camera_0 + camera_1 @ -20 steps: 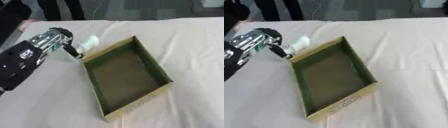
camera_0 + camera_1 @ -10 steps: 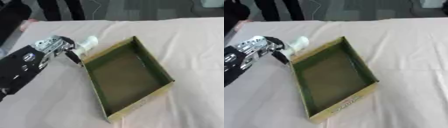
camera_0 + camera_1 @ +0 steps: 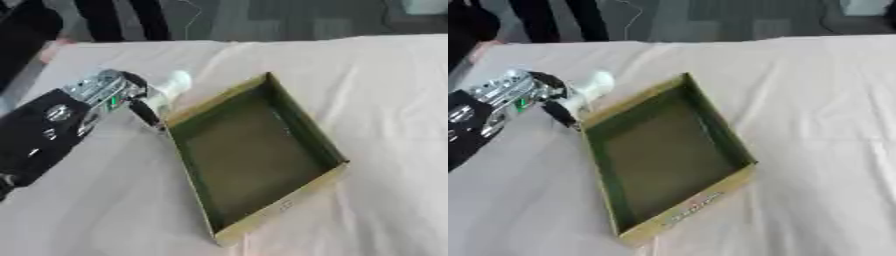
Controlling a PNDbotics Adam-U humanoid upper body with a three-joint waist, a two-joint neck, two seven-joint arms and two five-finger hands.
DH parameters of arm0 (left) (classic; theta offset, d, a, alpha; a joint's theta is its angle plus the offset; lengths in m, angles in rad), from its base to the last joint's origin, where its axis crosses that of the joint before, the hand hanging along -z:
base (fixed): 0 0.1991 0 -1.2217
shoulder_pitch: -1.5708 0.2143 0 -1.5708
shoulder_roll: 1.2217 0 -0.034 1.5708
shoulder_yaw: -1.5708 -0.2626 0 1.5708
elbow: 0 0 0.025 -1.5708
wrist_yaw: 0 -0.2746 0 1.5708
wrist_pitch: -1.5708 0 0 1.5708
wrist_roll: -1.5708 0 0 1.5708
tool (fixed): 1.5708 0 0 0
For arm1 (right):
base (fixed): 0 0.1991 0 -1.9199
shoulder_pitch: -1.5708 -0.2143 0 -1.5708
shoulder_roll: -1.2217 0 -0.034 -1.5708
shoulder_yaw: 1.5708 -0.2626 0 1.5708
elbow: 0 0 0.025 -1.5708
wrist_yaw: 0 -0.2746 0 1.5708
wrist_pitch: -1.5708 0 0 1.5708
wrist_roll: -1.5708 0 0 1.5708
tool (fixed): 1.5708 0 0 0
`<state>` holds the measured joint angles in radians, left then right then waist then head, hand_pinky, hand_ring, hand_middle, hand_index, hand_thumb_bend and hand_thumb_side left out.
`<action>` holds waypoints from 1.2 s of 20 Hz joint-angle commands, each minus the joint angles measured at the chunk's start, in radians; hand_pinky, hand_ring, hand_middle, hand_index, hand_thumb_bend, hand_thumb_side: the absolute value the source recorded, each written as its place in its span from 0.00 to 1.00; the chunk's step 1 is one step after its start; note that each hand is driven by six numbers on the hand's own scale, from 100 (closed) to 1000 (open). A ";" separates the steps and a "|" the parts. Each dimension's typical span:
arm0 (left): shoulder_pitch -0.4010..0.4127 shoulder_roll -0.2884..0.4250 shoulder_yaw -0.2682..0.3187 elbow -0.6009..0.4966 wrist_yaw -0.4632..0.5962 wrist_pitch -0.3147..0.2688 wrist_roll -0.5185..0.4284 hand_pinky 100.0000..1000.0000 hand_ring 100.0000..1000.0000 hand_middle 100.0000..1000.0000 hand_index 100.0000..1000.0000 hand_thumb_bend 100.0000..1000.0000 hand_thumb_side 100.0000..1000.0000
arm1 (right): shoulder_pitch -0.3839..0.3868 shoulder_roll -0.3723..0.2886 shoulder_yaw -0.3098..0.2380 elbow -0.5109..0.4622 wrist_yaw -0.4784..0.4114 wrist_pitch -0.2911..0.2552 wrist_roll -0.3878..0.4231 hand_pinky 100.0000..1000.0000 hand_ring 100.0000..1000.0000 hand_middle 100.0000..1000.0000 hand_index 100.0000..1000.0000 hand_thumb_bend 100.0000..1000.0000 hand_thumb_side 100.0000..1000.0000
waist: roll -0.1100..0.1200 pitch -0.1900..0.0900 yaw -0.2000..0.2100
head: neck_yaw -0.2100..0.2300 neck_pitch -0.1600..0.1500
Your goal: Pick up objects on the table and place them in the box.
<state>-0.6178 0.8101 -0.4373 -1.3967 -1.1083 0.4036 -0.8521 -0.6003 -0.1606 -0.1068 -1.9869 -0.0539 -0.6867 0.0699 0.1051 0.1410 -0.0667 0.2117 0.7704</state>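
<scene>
I am carrying a white object (image 3: 172, 85), pinched in my left hand (image 3: 114, 92), toward the box (image 3: 302, 127); next I am needing to clear its near wall.

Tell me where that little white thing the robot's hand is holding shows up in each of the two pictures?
Left eye view: the white object is upper left, held in the left hand, just off the box's far-left corner.
Right eye view: the same object sits further left, again upper left.
Shared landmark: the box, its far-left corner beside the object in both views.
</scene>
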 commanded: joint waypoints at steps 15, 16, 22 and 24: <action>-0.002 0.006 0.038 0.116 -0.171 0.016 -0.055 0.74 0.79 0.77 0.74 0.47 0.65 | -0.024 -0.003 -0.006 -0.013 0.005 -0.001 -0.005 0.40 0.31 0.31 0.42 0.00 1.00 | -0.004 -0.011 -0.001 | 0.041 0.000; 0.000 0.004 0.040 0.120 -0.174 0.012 -0.055 0.73 0.79 0.76 0.74 0.47 0.65 | -0.024 -0.003 -0.006 -0.013 0.005 -0.001 -0.005 0.40 0.31 0.31 0.42 0.00 1.00 | -0.005 -0.011 -0.001 | 0.042 0.000; 0.006 -0.002 0.042 0.129 -0.155 -0.018 -0.055 0.78 0.81 0.78 0.75 0.47 0.66 | -0.025 -0.003 -0.007 -0.013 0.005 0.000 -0.003 0.40 0.31 0.31 0.42 0.00 1.00 | -0.007 -0.009 0.000 | 0.046 0.000; 0.007 0.000 0.045 0.105 -0.145 -0.029 -0.055 0.76 0.80 0.77 0.74 0.45 0.65 | -0.025 -0.003 -0.007 -0.013 0.005 0.000 -0.002 0.40 0.31 0.31 0.42 0.00 1.00 | -0.008 -0.008 0.001 | 0.047 0.000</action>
<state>-0.6011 0.7882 -0.4133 -1.2713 -1.2614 0.3648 -0.8874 -0.6003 -0.1604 -0.1122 -1.9869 -0.0521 -0.6864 0.0692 0.0994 0.1442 -0.0680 0.2473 0.7705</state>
